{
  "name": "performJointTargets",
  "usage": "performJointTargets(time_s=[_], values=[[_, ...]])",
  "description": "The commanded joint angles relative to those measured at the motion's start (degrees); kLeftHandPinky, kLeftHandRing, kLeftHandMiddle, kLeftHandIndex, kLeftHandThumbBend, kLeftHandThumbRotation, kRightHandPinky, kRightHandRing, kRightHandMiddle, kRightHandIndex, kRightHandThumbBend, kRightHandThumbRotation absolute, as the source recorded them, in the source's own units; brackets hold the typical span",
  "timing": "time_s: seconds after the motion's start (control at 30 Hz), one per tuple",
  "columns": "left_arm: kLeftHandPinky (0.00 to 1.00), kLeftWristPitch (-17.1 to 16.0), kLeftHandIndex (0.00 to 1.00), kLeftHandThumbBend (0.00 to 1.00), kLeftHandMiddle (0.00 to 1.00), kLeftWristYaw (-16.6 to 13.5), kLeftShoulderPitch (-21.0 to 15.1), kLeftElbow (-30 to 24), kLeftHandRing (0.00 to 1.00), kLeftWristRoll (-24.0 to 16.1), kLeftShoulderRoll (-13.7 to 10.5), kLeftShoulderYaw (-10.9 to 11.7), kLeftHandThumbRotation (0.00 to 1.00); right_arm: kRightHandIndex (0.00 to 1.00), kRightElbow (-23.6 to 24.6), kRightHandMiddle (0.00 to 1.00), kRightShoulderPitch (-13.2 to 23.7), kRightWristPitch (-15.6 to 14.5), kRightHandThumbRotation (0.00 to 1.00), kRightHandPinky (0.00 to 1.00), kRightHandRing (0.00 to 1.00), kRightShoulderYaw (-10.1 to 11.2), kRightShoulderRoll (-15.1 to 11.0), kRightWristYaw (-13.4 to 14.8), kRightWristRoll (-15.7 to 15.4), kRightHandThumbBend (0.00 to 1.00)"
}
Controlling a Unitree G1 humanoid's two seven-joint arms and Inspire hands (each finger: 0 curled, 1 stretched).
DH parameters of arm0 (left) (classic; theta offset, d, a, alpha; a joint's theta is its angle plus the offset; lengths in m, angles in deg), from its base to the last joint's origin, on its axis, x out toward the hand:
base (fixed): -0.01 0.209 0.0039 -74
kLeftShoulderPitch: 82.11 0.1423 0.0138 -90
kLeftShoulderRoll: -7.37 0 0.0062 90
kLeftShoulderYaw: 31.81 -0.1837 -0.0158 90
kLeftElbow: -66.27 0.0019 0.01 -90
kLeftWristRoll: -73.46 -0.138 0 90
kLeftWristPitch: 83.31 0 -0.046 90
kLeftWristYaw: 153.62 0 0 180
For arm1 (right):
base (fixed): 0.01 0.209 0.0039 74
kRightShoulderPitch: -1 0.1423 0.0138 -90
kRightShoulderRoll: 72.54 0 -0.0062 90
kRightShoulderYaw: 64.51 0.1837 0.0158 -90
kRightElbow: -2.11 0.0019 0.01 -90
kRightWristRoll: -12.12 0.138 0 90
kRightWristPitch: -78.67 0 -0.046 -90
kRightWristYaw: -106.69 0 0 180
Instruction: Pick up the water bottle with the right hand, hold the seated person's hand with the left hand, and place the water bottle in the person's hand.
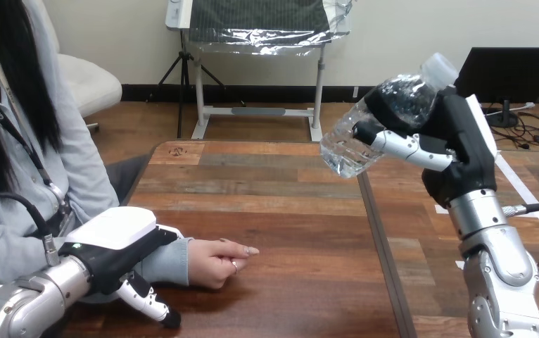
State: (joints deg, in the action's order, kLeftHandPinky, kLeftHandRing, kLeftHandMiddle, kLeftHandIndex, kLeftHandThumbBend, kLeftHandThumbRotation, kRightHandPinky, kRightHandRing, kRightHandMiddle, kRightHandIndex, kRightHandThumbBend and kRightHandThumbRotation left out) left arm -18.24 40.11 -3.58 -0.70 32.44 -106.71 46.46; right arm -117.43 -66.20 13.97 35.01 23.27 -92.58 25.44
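Bottle [376,127] tilted high over the table [274,211] at right, right hand [460,144] fingers [407,146] wrapped round it. Left hand [115,236] lies over the person's wrist [172,260]; whether it grips, can't tell.

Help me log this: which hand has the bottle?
The robot's right hand, raised, gripping the water bottle; its left hand and the person's hand hold none.

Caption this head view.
Right hand holds the water bottle tilted above the table; left hand lies over the person's wrist.

Wooden table [274,204], brown planks, dark lengthwise seam
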Motion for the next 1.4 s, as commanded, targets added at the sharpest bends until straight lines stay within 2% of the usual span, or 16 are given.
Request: performJointTargets(time_s=[0.0,0.33,0.57,0.87,1.03,1.17,1.2,1.27,1.37], values=[[0.62,-0.64,0.72,1.0,0.71,-0.94,-3.82,0.6,0.67,0.29,-1.36,-0.54,0.33,0.41,5.08,0.42,1.82,-0.11,0.0,0.24,0.31,0.24,0.14,-0.22,1.26,0.67],[0.63,-0.45,0.72,1.0,0.71,-1.51,-3.23,0.88,0.66,0.29,-1.29,-0.56,0.31,0.41,7.41,0.43,0.69,-1.41,0.0,0.23,0.31,0.34,0.1,-0.19,1.28,0.66],[0.61,0.98,0.68,1.0,0.69,-1.59,-2.47,-0.11,0.65,0.0,-1.0,-0.57,0.28,0.42,7.79,0.43,0.54,-1.32,0.0,0.23,0.31,0.58,0.04,-1.39,2.23,0.65],[0.48,1.65,0.56,1.0,0.54,-2.24,-1.86,-1.03,0.5,0.02,-0.85,-0.73,0.18,0.42,8.2,0.43,0.48,-1.36,0.0,0.22,0.31,0.65,0.08,-1.88,2.39,0.65],[0.41,2.05,0.48,0.97,0.47,-3.1,-1.66,-1.42,0.43,-0.2,-0.58,-0.76,0.09,0.41,8.42,0.42,0.49,-1.58,0.0,0.22,0.3,0.55,0.12,-1.94,2.44,0.64],[0.37,1.18,0.43,0.95,0.43,-4.96,-1.49,-1.09,0.39,0.12,-0.19,-0.54,0.04,0.41,8.5,0.42,0.44,-1.59,0.0,0.22,0.3,0.31,0.26,-1.97,2.39,0.65],[0.31,0.59,0.37,0.93,0.39,-6.21,-1.44,-1.56,0.33,0.14,0.04,-0.39,0.0,0.41,7.75,0.42,0.5,-1.16,0.0,0.22,0.3,-0.07,0.5,-1.84,1.76,0.64],[0.28,-0.05,0.34,0.91,0.36,-7.68,-1.48,-2.1,0.3,0.12,0.37,-0.26,0.0,0.41,6.67,0.42,0.67,-0.61,0.0,0.22,0.31,-0.49,0.74,-1.7,1.0,0.64],[0.25,-0.1,0.32,0.9,0.34,-8.12,-1.44,-2.78,0.28,0.15,0.4,-0.23,0.0,0.41,6.03,0.42,0.83,-0.53,0.0,0.22,0.31,-0.69,1.01,-2.08,1.1,0.63]])
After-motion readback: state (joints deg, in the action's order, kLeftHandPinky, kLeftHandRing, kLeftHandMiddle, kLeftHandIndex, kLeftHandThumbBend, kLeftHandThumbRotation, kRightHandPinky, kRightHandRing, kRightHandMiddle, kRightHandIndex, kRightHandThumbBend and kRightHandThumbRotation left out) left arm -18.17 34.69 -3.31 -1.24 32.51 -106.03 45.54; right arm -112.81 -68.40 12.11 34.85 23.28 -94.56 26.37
